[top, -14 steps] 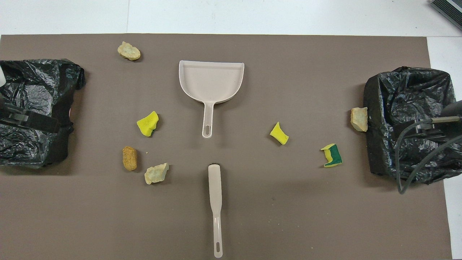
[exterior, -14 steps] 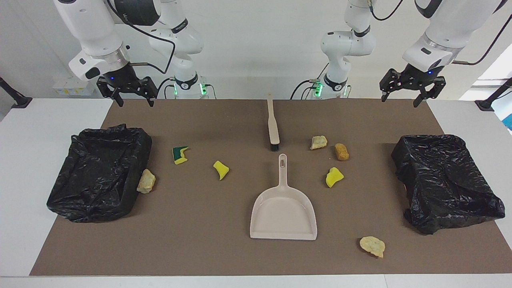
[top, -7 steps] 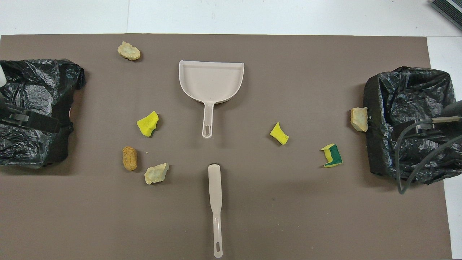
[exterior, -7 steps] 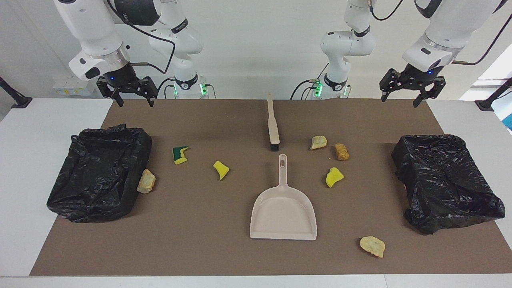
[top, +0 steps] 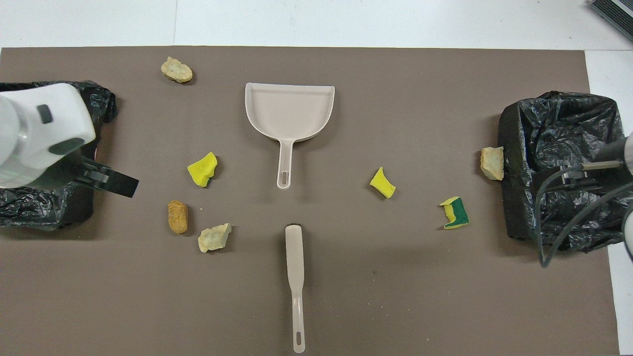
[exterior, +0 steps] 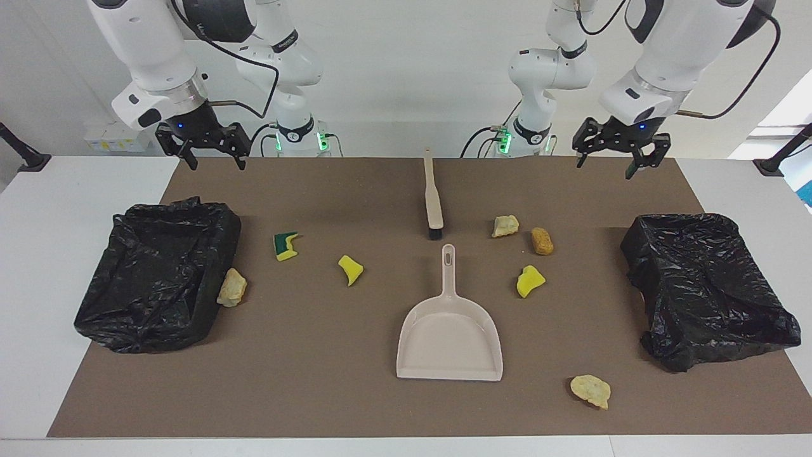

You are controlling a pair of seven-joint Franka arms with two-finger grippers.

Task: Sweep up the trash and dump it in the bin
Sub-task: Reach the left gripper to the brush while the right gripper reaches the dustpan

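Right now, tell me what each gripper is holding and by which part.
Nothing is held. The left gripper and right gripper hang open and empty high above the table; the brush and dustpan lie untouched.

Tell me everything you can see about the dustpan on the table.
The dustpan is pale beige, seemingly smooth plastic, with a broad shallow tray, raised side walls and a slim handle ending in a hanging slot. It lies flat and empty on the brown mat at mid-table, handle pointing toward the robots and the brush, its open edge facing away. Nothing touches it; the scraps lie apart from it.
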